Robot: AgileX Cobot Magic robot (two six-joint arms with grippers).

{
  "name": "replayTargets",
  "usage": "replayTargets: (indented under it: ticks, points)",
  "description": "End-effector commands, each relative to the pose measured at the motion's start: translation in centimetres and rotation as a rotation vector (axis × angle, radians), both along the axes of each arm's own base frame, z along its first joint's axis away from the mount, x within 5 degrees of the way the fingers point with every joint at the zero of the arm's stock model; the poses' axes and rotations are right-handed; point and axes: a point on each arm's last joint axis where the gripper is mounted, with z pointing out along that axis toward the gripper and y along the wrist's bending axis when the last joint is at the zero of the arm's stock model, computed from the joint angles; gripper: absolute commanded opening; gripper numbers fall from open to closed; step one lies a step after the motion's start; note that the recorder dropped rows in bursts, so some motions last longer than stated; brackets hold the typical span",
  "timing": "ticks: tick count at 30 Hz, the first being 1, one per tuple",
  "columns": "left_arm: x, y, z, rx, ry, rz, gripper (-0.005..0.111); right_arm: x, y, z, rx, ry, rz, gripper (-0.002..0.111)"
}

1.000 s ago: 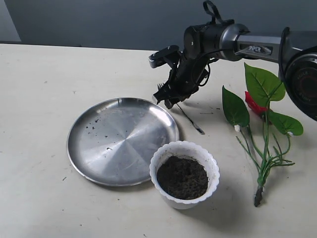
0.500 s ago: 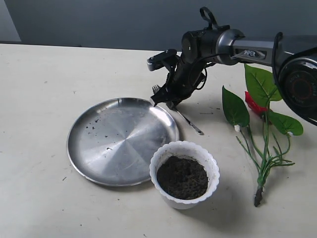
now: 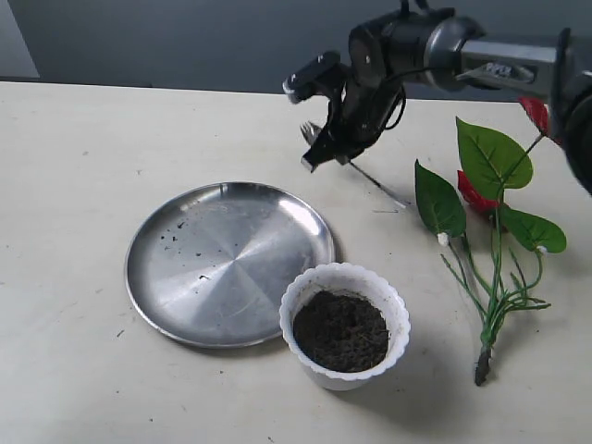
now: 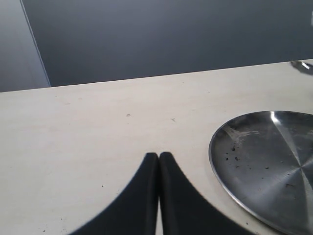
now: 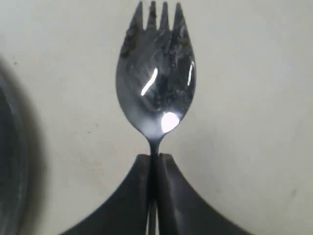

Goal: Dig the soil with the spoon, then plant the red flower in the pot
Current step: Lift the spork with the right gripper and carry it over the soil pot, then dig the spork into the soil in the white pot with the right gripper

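White scalloped plastic pot (image 3: 345, 324): filled with dark crumbly soil (image 3: 340, 330).
Round steel plate (image 3: 228, 261): only scattered crumbs.
Right gripper (image 5: 153, 159): clamped on shiny tined silver spoon (image 5: 156, 73), soil-smeared.
Left gripper (image 4: 158, 157): pressed together, empty.

Right arm (image 3: 435, 46): black joints, silver tube with small lettering, black cable loop; tapered black gripper fingers (image 5: 132, 196).

The spoon's (image 5: 155, 78) handle vanishes between the right gripper's (image 5: 154, 169) closed fingers. Beside the spoon, the steel plate (image 4: 274, 166) is cut off at the left wrist picture's edge.
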Motion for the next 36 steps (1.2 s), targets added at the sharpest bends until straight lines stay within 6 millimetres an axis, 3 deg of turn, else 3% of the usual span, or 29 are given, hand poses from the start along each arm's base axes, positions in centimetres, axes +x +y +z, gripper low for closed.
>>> replayTargets:
  ticks: [1, 9, 15, 16, 17, 18, 23, 25, 27, 30, 36]
  points:
    - [0.0, 0.0, 0.2, -0.008, -0.016, -0.006, 0.001, -1.1, -0.9, 5.8, -0.011, -0.079, 0.004, 0.0]
    - [0.0, 0.0, 0.2, -0.008, -0.016, -0.006, 0.001, -6.7, -1.0, 11.6, -0.157, 0.054, 0.134, 0.0]
    - [0.0, 0.0, 0.2, -0.008, -0.016, -0.006, 0.001, -11.4, 1.6, 13.9, -0.245, -0.023, 0.262, -0.001]
    - [0.0, 0.0, 0.2, -0.008, -0.016, -0.006, 0.001, -13.7, 2.4, 14.5, -0.259, -0.035, 0.318, -0.001]
    - [0.0, 0.0, 0.2, -0.008, -0.016, -0.006, 0.001, -14.7, 2.5, 14.6, -0.268, -0.037, 0.341, -0.001]
    - [0.0, 0.0, 0.2, -0.008, -0.016, -0.006, 0.001, -16.8, 2.8, 14.5, -0.286, -0.033, 0.378, -0.001]
    - [0.0, 0.0, 0.2, -0.008, -0.016, -0.006, 0.001, -22.4, 1.5, 12.0, -0.375, 0.02, 0.425, -0.001]
    - [0.0, 0.0, 0.2, -0.008, -0.016, -0.006, 0.001, -26.0, 0.8, 10.4, -0.427, 0.055, 0.515, -0.001]
    - [0.0, 0.0, 0.2, -0.008, -0.016, -0.006, 0.001, -28.0, 0.4, 9.7, -0.462, 0.055, 0.578, -0.001]
    - [0.0, 0.0, 0.2, -0.008, -0.016, -0.006, 0.001, -29.2, 0.6, 8.5, -0.514, 0.066, 0.633, -0.001]
    - [0.0, 0.0, 0.2, -0.008, -0.016, -0.006, 0.001, -27.6, 1.6, 5.5, -0.694, 0.064, 0.672, -0.001]
